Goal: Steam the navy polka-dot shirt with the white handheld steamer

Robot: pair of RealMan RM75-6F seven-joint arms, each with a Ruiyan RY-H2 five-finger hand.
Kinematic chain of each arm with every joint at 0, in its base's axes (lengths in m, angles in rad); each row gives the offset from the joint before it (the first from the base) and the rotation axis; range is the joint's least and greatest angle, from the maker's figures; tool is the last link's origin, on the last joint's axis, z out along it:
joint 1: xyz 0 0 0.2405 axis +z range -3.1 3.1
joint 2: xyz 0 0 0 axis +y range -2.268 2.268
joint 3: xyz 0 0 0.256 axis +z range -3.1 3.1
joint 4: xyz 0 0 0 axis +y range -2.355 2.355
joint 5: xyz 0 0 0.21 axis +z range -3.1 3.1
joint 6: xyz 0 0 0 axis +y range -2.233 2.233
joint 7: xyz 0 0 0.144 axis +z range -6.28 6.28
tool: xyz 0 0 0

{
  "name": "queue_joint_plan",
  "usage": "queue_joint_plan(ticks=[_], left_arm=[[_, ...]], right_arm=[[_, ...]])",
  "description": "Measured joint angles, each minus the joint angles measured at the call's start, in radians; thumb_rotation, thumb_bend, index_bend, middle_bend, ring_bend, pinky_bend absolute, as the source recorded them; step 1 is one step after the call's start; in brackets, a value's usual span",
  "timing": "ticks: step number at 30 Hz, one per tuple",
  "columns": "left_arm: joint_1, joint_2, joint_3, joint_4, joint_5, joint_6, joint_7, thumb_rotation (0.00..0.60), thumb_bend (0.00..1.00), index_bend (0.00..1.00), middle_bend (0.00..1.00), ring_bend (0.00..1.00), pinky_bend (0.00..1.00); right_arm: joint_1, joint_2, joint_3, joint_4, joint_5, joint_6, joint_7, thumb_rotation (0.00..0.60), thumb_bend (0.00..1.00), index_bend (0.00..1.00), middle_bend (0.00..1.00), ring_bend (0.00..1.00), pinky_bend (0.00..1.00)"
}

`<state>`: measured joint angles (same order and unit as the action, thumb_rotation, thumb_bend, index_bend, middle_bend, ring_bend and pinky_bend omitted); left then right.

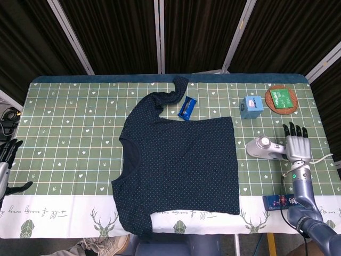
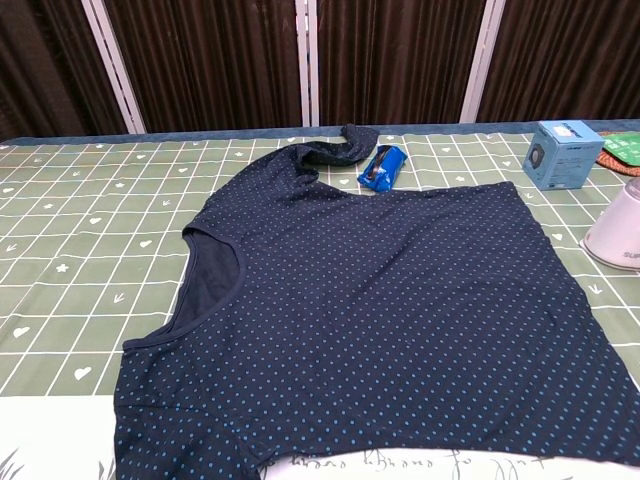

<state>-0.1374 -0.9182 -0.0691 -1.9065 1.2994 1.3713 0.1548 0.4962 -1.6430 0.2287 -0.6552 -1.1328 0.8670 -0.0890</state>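
The navy polka-dot shirt (image 1: 181, 165) lies flat in the middle of the table, collar to the left, one sleeve bunched at the far edge; the chest view shows it too (image 2: 380, 320). The white handheld steamer (image 1: 261, 148) stands face down just right of the shirt, and its head shows at the chest view's right edge (image 2: 618, 238). My right hand (image 1: 297, 145) is at the steamer's handle end, back up and fingers spread, with no grip visible. My left hand (image 1: 6, 154) hangs off the table's left edge, fingers apart and holding nothing.
A blue packet (image 1: 186, 108) lies by the bunched sleeve. A small blue box (image 1: 251, 106) and a brown coaster (image 1: 282, 99) with a green packet stand at the far right. Another blue packet (image 1: 281, 201) lies at the front right beside my forearm. The steamer's white cable (image 1: 319, 158) trails right.
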Motion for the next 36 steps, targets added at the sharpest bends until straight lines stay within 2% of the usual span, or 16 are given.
queue_joint_plan(ticks=[2, 3, 5, 7, 10, 13, 15, 18, 26, 36], left_arm=[[-0.001, -0.001, 0.0, 0.0, -0.001, -0.002, 0.002, 0.6, 0.0, 0.0, 0.0, 0.0, 0.0], [-0.002, -0.002, 0.0, 0.001, -0.002, -0.003, 0.003, 0.6, 0.0, 0.0, 0.0, 0.0, 0.0], [-0.003, -0.003, 0.0, 0.001, -0.004, -0.004, 0.006, 0.6, 0.0, 0.0, 0.0, 0.0, 0.0], [-0.004, -0.004, 0.0, 0.002, -0.007, -0.005, 0.009, 0.6, 0.0, 0.0, 0.0, 0.0, 0.0], [-0.005, -0.006, 0.0, 0.004, -0.011, -0.007, 0.011, 0.6, 0.0, 0.0, 0.0, 0.0, 0.0], [-0.006, -0.008, -0.001, 0.005, -0.014, -0.009, 0.013, 0.6, 0.0, 0.0, 0.0, 0.0, 0.0], [-0.007, -0.008, 0.0, 0.004, -0.014, -0.01, 0.013, 0.6, 0.0, 0.0, 0.0, 0.0, 0.0], [-0.007, -0.008, 0.001, 0.004, -0.013, -0.009, 0.014, 0.6, 0.0, 0.0, 0.0, 0.0, 0.0], [-0.007, -0.009, 0.004, 0.001, -0.01, -0.01, 0.015, 0.6, 0.0, 0.0, 0.0, 0.0, 0.0], [-0.01, -0.009, 0.003, 0.001, -0.011, -0.013, 0.014, 0.6, 0.0, 0.0, 0.0, 0.0, 0.0]], right_arm=[[0.004, -0.006, 0.0, 0.012, 0.0, -0.008, 0.002, 0.6, 0.57, 0.01, 0.03, 0.0, 0.0], [0.007, -0.008, 0.001, 0.017, -0.001, -0.013, 0.005, 0.6, 0.59, 0.04, 0.09, 0.03, 0.02], [0.01, -0.012, 0.001, 0.025, -0.003, -0.02, 0.013, 0.6, 0.63, 0.18, 0.24, 0.14, 0.09], [0.014, -0.016, 0.001, 0.035, -0.008, -0.022, 0.026, 0.6, 0.65, 0.4, 0.42, 0.33, 0.29], [0.017, -0.02, 0.0, 0.046, -0.021, -0.013, 0.05, 0.6, 0.71, 0.59, 0.58, 0.49, 0.6], [0.016, -0.023, -0.006, 0.058, -0.043, 0.004, 0.087, 0.6, 0.76, 0.72, 0.66, 0.57, 0.77], [0.016, -0.023, -0.015, 0.064, -0.066, 0.012, 0.133, 0.6, 0.77, 0.78, 0.67, 0.59, 0.82], [0.015, -0.02, -0.04, 0.083, -0.114, 0.021, 0.222, 0.6, 0.78, 0.82, 0.67, 0.61, 0.86], [0.015, -0.013, -0.105, 0.155, -0.235, 0.069, 0.492, 0.6, 0.79, 0.82, 0.65, 0.64, 0.91], [0.022, 0.008, -0.147, 0.207, -0.344, 0.244, 0.77, 0.6, 0.79, 0.82, 0.65, 0.65, 0.92]])
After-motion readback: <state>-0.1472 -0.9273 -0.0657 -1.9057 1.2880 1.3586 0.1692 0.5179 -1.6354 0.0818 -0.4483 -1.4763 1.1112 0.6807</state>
